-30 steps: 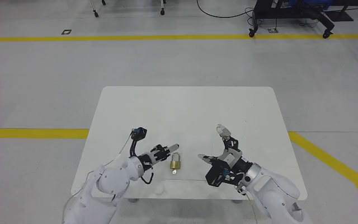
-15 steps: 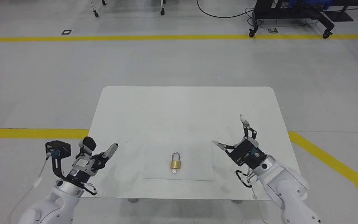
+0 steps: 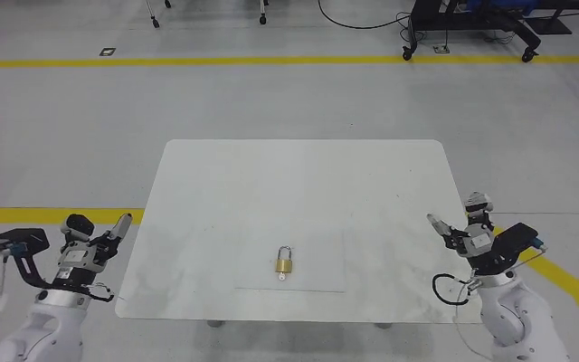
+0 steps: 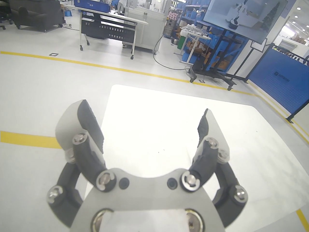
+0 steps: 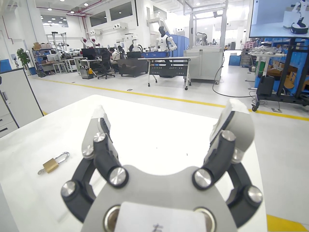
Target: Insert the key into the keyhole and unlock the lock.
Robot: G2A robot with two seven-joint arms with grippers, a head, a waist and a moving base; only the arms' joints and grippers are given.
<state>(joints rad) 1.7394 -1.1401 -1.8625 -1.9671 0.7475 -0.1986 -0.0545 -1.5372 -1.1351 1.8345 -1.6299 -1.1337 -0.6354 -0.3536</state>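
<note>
Padlock (image 3: 284, 263), with key (image 3: 282, 277) at its near end, lies near-centre on tabletop (image 3: 298, 172). Left gripper (image 3: 98, 226) is off the left edge and right gripper (image 3: 455, 213) at the right edge. Both sets of jaws are wide apart and empty.

The shackle (image 3: 285, 251) of the lock (image 3: 284, 266) is too small to judge.

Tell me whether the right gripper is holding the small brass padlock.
No, the small brass padlock lies by itself on the white table, well apart from the open, empty right gripper.
</note>
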